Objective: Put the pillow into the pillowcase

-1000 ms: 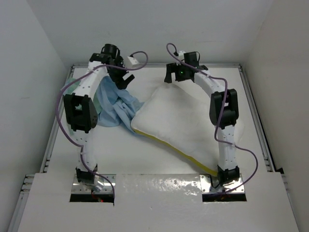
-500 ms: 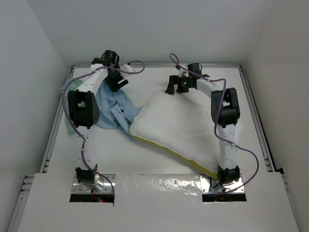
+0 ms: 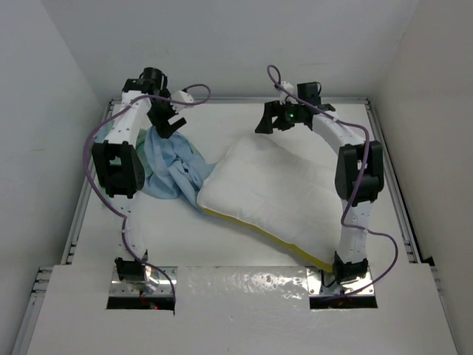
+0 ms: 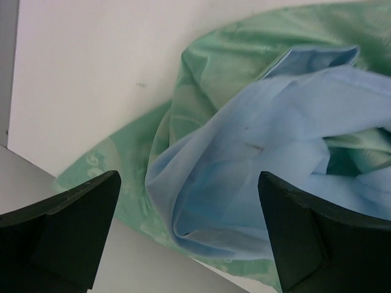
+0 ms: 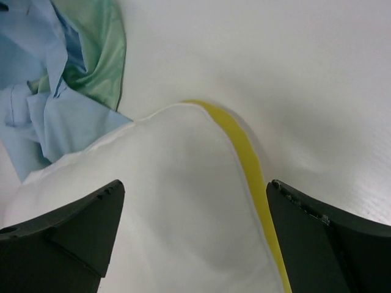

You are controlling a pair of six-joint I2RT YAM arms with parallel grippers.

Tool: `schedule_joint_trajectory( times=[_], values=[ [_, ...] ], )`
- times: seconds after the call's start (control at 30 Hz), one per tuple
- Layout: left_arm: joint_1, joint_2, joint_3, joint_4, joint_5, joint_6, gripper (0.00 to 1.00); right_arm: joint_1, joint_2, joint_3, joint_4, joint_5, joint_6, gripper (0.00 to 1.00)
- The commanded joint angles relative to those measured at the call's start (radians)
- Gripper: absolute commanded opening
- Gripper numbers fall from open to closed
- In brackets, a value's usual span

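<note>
Top external view: pillow point(image 3: 273, 188) outside crumpled pillowcase point(image 3: 174, 166); left gripper point(image 3: 168, 120) above pillowcase, right gripper point(image 3: 270, 121) above pillow, both wide, empty.

Robot lab test cell, not a home: plain white walls point(image 3: 222, 44) box in a white table point(image 3: 177, 237) edged with metal rails point(image 3: 77, 222), left arm point(image 3: 127, 129) and right arm point(image 3: 336, 133) bolted to metal plates point(image 3: 159, 279) at the near edge, purple cables point(image 3: 90, 159) looping loose.
</note>
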Motion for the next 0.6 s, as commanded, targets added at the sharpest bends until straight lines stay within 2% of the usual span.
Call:
schedule_joint_trajectory(
  times=[0.0,0.03,0.1,0.17,0.2,0.27,0.3,0.33,0.37,0.43,0.47,0.57],
  values=[
    [0.015,0.015,-0.017,-0.013,-0.025,-0.006,0.94,-0.002,-0.055,-0.068,-0.040,-0.016,-0.064,0.98],
    [0.015,0.021,-0.037,0.069,-0.038,-0.033,0.90,-0.003,-0.041,-0.080,-0.040,-0.015,-0.064,0.98],
    [0.015,0.029,-0.051,0.097,-0.052,-0.055,0.88,-0.003,-0.015,-0.082,-0.044,-0.013,-0.064,0.98],
    [0.012,0.041,-0.066,0.182,-0.072,-0.090,0.75,-0.002,0.034,-0.067,-0.061,0.022,-0.067,0.98],
    [0.007,0.049,-0.057,0.194,-0.075,-0.097,0.59,-0.002,0.052,-0.059,-0.064,0.042,-0.061,0.98],
    [0.001,0.066,-0.005,0.176,-0.065,-0.113,0.34,0.000,0.091,-0.050,-0.060,0.059,-0.046,0.99],
    [-0.002,0.063,0.011,0.155,-0.036,-0.138,0.10,0.005,0.095,-0.053,-0.051,0.057,-0.026,0.96],
    [-0.002,0.055,0.021,0.150,-0.017,-0.149,0.01,0.008,0.097,-0.057,-0.041,0.050,-0.021,0.87],
    [-0.002,0.024,0.020,0.148,-0.002,-0.176,0.00,0.020,0.092,-0.065,-0.034,0.033,-0.015,0.58],
    [-0.002,-0.044,-0.007,0.157,0.058,-0.199,0.00,0.034,0.077,-0.068,-0.038,-0.011,-0.018,0.26],
    [-0.002,-0.072,-0.024,0.164,0.078,-0.225,0.00,0.035,0.051,-0.073,-0.041,-0.025,-0.012,0.00],
    [-0.002,-0.178,-0.112,0.211,0.173,-0.296,0.00,0.034,-0.077,-0.145,-0.018,-0.088,-0.017,0.00]
  ],
)
